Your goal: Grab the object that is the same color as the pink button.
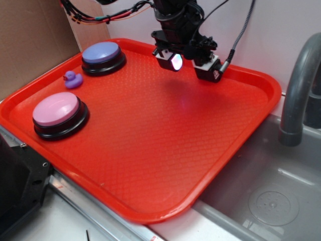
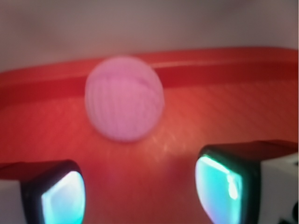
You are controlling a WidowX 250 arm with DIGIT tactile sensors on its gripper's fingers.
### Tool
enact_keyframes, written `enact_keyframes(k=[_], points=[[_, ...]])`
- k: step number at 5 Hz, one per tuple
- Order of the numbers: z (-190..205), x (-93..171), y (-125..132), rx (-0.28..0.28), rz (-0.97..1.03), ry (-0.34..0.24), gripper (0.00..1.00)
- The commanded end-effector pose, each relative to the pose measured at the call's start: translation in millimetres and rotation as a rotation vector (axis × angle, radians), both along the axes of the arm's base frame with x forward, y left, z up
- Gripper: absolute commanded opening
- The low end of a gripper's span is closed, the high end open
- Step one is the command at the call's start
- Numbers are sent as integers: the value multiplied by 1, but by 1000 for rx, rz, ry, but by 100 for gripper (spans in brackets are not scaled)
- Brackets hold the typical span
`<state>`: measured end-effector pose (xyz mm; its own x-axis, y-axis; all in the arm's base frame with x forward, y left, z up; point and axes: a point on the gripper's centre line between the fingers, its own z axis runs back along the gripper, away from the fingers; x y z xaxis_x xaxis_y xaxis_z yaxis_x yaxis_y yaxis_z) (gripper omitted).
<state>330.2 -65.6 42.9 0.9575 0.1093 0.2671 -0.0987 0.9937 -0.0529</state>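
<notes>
Gripper [image 2: 140, 191] wide open, empty; pink ball [image 2: 124, 98] near far tray [image 1: 150, 150] rim looks light, soft, knitted; pinch across middle.

Red tray [image 1: 165, 150]; buttons [image 1: 59, 114], duck [image 1: 73, 79], ball [image 2: 124, 98]

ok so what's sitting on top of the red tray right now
On the red tray: a pink button, a blue-purple button, a purple duck and a pink ball. The exterior view hides the pink ball behind the open tool; the wrist view shows it.
</notes>
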Motion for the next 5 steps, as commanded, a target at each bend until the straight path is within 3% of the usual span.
enact_keyframes(k=[1,2,3,4,5], points=[[9,32,-8,30,-46,-71,100],[6,36,-13,44,-55,-77,94],[5,36,-12,45,-33,-81,0],[6,32,-12,51,-19,-84,0],[16,16,-6,59,-3,-47,0]])
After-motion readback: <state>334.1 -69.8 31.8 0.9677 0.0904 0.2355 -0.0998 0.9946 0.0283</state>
